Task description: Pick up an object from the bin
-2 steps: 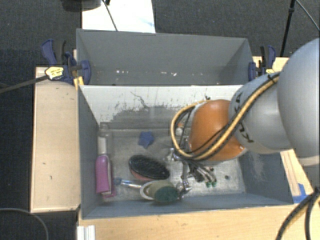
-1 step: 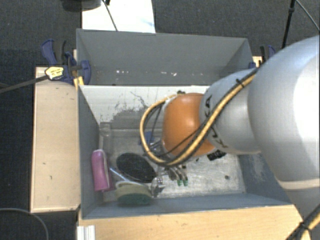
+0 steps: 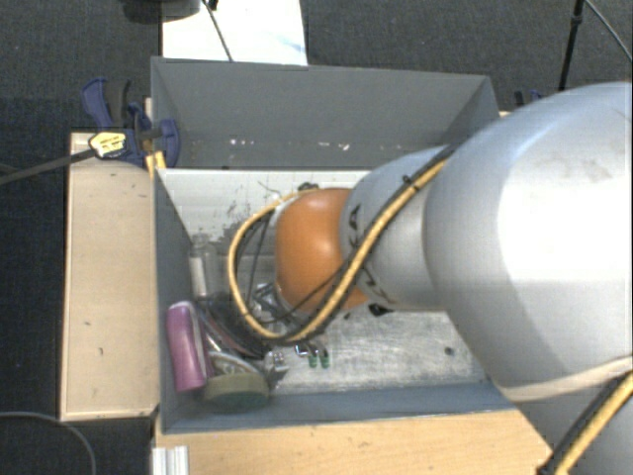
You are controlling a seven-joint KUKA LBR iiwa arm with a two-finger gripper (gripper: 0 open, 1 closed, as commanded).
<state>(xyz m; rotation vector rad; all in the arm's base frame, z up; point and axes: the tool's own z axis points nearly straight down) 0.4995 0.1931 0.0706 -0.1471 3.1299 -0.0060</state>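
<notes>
My gripper (image 3: pixel 265 299) is low in the bin's front left corner, mostly hidden under the arm's orange cover and cables. Just left of it lies a purple cylinder (image 3: pixel 184 345) along the left wall. A dark, glossy thing (image 3: pixel 222 331) sits between the purple cylinder and the gripper. An olive-green round pad (image 3: pixel 237 392) lies against the front wall, below the gripper. A clear grey tube (image 3: pixel 201 266) stands by the left wall, a little farther back.
Two small green bits (image 3: pixel 317 358) lie on the bin floor to the right of the gripper. The big silver arm covers the right half of the bin. Bare floor shows at the front middle and at the back left.
</notes>
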